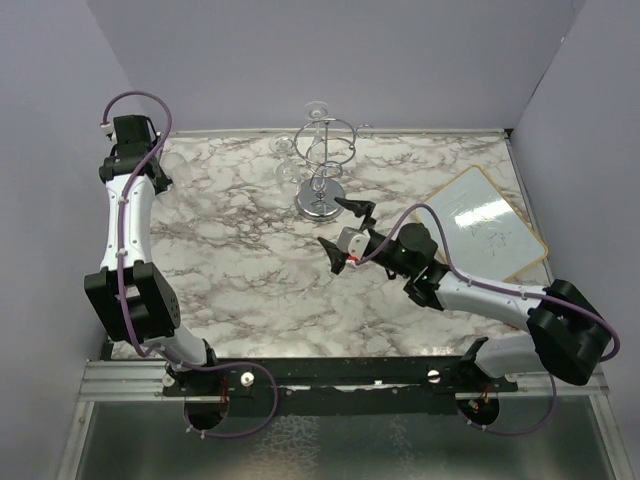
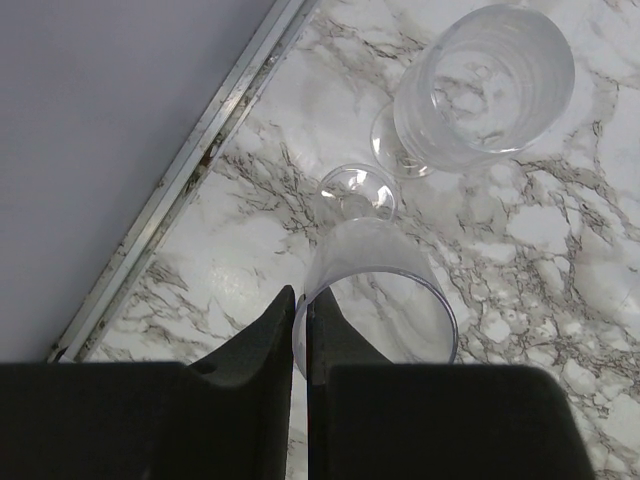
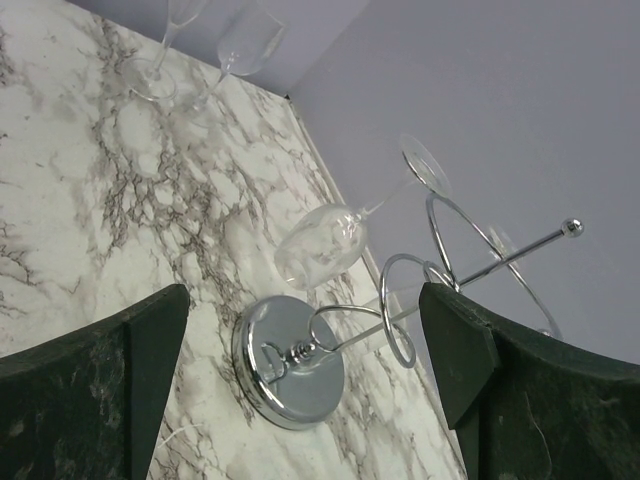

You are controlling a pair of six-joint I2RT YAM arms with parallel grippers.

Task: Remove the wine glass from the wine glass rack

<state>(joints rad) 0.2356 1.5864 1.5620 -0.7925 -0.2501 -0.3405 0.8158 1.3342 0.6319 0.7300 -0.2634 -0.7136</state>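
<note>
- Lavender walls (image 1: 300,60) closed in your marble bench (image 1: 230,270) on three sides.
- You had the wine glass rack (image 1: 320,198) standing upright near the bench's far edge, about midway along it.
- Two hanging wine glasses were on the rack arms, feet up and bowls down, touched by neither gripper.
- Your right gripper (image 1: 343,226) hung just in front of the rack base. Its jaws were spread as wide as they go, with nothing between them, and they framed the rack in the right wrist view.
- Your left gripper (image 2: 303,300) was well apart from the rack, near the far left corner. Its jaws were all but closed, pinching the rim of an upright gripped wine glass (image 2: 385,300) whose foot sat on the marble.
- A second standing glass (image 2: 490,85) was upright just beyond the gripped one, apart from it.
- You had a whiteboard (image 1: 485,222) lying flat by the right edge.
</note>
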